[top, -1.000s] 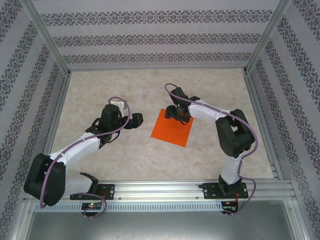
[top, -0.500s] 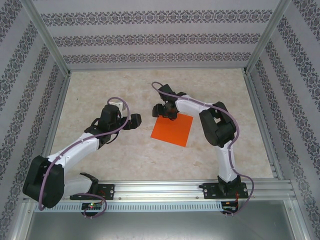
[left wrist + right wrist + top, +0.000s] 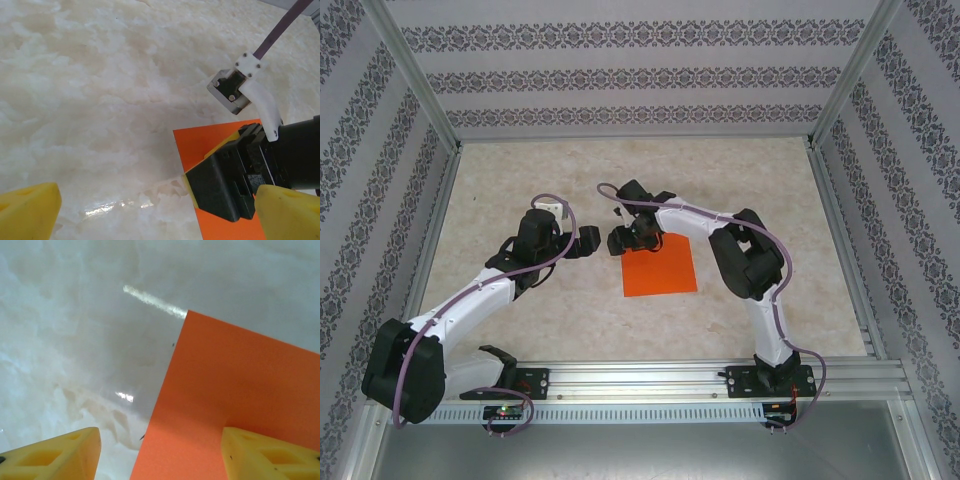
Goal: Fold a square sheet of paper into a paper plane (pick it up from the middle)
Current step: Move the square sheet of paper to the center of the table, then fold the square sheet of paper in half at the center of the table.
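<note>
The square sheet of paper [image 3: 660, 267], bright orange, lies flat and unfolded on the marble table. My right gripper [image 3: 623, 240] stands open at the sheet's far-left corner. In the right wrist view the right gripper [image 3: 160, 455] straddles the sheet's [image 3: 240, 390] left edge, with one fingertip [image 3: 55, 452] over bare table and the other [image 3: 270, 455] over the paper. My left gripper [image 3: 590, 242] is open just left of the right one, with nothing between its fingers. In the left wrist view the left gripper [image 3: 157, 215] faces the right gripper [image 3: 225, 185] and the sheet's corner [image 3: 200, 145].
Patterned walls and metal frame posts [image 3: 425, 95] enclose the table. An aluminium rail [image 3: 650, 380] with both arm bases runs along the near edge. Bare marble [image 3: 570, 320] lies left of, beyond and in front of the sheet.
My right gripper has swept left along the sheet's far edge to its left corner, jaws narrowing a little. The sheet has turned and slid slightly nearer. The left gripper has barely moved.
</note>
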